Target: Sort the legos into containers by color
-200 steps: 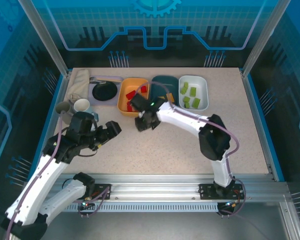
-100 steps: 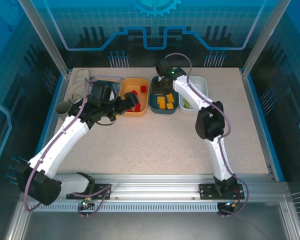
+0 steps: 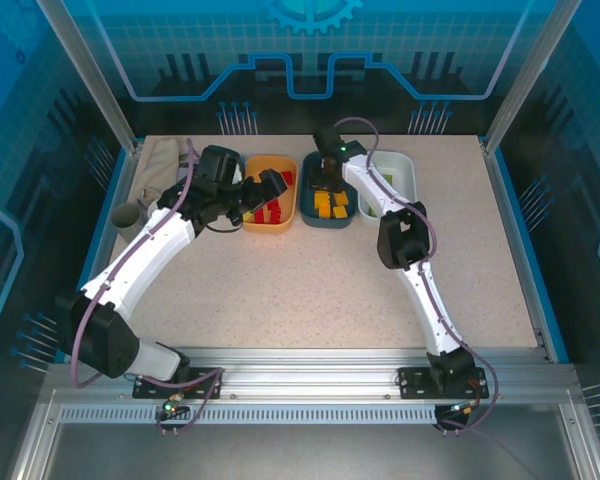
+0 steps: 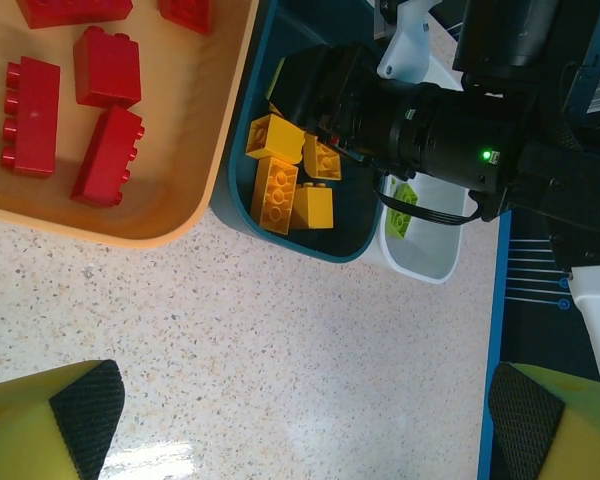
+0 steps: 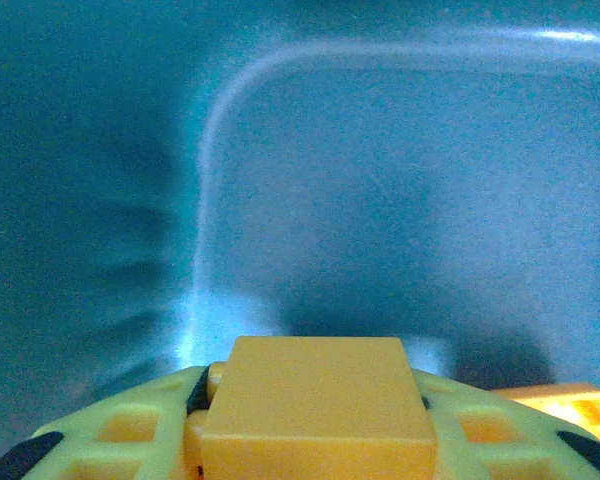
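- Yellow brick (image 5: 320,395) is sitting right between the fingers of the right end effector (image 5: 320,435). From the right wrist cam it looks clamped on both sides, so I'd call that a grip.
- That end effector is hanging low inside the teal tub (image 4: 350,225). The wrist cam shows the tub's inner wall and rounded corner straight ahead, plus the edge of another yellow piece off to the lower right.
- Loose yellow bricks (image 4: 280,190) are bunched together on the floor of the teal tub, some touching each other, just beside where the right arm comes down.
- Left end effector (image 4: 302,405) has its fingers spread wide apart with nothing between them. It hovers over bare speckled worktop (image 4: 230,340) just in front of the tubs, and from the top cam it's by the orange one.
- Orange tub (image 4: 180,150) has the red bricks (image 4: 105,155) in it. A few lie close together near its front wall and a couple more sit further back.
- White tub (image 4: 430,255) sits on the far side of the teal one, mostly hidden behind the right arm. I can make out a green brick (image 4: 400,222) in it, but I can't tell how many there are.
- All three tubs stand side by side in a row at the back of the worktop, in the order orange, teal, white, with neighbours nearly touching.
- No bricks that I can see lying out on the worktop itself.
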Controlling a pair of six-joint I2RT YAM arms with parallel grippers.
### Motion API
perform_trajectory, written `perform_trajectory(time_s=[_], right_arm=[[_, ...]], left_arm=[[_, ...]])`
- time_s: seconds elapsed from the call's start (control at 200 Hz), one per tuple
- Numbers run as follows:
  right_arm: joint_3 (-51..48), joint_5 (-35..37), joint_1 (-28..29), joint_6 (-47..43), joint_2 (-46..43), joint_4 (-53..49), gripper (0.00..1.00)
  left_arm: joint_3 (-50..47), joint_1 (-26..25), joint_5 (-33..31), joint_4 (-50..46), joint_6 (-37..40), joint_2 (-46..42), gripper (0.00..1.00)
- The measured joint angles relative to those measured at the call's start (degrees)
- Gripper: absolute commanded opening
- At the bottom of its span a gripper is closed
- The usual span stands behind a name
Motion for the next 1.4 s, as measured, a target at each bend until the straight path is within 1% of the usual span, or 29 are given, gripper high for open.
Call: perform_trajectory(time_s=[0.055, 0.18, 0.31, 0.41, 0.475, 0.55, 0.575, 0.58, 0.59, 0.595, 0.61, 0.77, 0.885, 0.975, 1.065, 1.115, 1.17, 1.23, 1.286, 1.346, 1.401], right_arm=[[0.3, -0.3, -0.2, 0.1, 0.0, -0.3, 0.56], [1.3, -1.0, -0.4, 0.0, 0.0, -0.5, 0.63], [1.3, -0.9, -0.2, -0.3, -1.5, -1.5, 0.66], [-2.4, -0.4, 0.4, -0.3, -6.6, -1.8, 0.69], [-8.9, 0.4, 1.1, -0.2, -13.4, -0.5, 0.72], [-19.4, 1.9, 2.2, 0.3, -24.4, 1.7, 0.78], [-22.7, 2.3, 2.6, 0.2, -27.9, 2.8, 0.83], [-23.7, 2.4, 2.7, 0.5, -29.1, 3.0, 0.86], [-24.9, 2.7, 2.8, 0.8, -30.4, 3.3, 0.95], [-26.1, 2.7, 2.9, 0.6, -31.7, 3.8, 0.97], [-27.8, 2.9, 3.1, 0.5, -33.5, 4.3, 0.99], [-51.3, 6.7, 3.7, 0.9, -58.4, 11.1, 1.0], [-65.2, 11.0, 3.7, 0.3, -70.7, 12.3, 1.0], [-71.9, 15.3, 3.4, 0.6, -75.3, 10.9, 1.0], [-78.4, 18.1, 0.8, 0.4, -77.7, 11.6, 1.0], [-84.1, 17.9, -1.7, -0.6, -79.8, 14.8, 1.0], [-91.8, 18.7, -5.1, -2.2, -83.0, 20.0, 1.0], [-100.0, 20.5, -7.6, -4.7, -86.3, 26.1, 1.0], [-105.2, 21.8, -8.5, -7.9, -87.4, 31.0, 1.0], [-107.0, 22.3, -8.9, -11.3, -86.1, 34.6, 1.0], [-107.1, 22.2, -9.6, -14.5, -83.3, 38.7, 1.0]], left_arm=[[0.0, 0.0, 0.0, 0.1, 0.0, 0.1, 0.98], [0.7, 0.0, -0.1, -0.5, 0.0, 0.3, 0.98], [2.7, 0.0, -1.3, -2.6, 0.0, 0.3, 0.98], [3.8, 0.0, -2.9, -4.8, 0.0, 0.0, 0.99], [3.8, 0.0, -3.8, -6.7, 0.3, -0.9, 0.99], [3.8, 0.0, -4.6, -9.2, 1.1, -2.6, 0.99], [3.8, 0.1, -4.9, -9.9, 1.3, -3.4, 0.99], [3.8, 0.1, -4.9, -10.1, 1.4, -3.6, 0.99], [3.7, 0.1, -5.0, -10.3, 1.4, -4.0, 0.99], [3.7, 0.1, -5.1, -10.4, 1.4, -4.2, 0.99], [3.7, 0.1, -5.2, -10.8, 1.6, -4.7, 0.99], [0.6, 0.2, -7.1, -13.9, 4.7, -13.2, 0.99], [-2.6, 0.2, -11.2, -16.5, 8.0, -18.3, 0.99], [-5.6, 0.2, -17.2, -18.4, 9.6, -20.8, 0.99], [-10.1, 0.2, -26.8, -18.8, 10.7, -22.2, 0.99], [-14.2, 0.3, -30.9, -16.3, 12.8, -23.1, 0.99], [-20.6, 0.4, -34.5, -11.3, 17.2, -24.1, 0.99], [-27.1, 0.5, -36.9, -5.5, 22.3, -24.4, 0.99], [-32.2, 1.4, -37.9, -0.3, 27.0, -23.4, 0.99], [-35.4, 3.4, -37.9, 4.3, 31.1, -21.0, 0.99], [-37.1, 6.3, -37.1, 8.9, 33.8, -17.9, 0.99]])
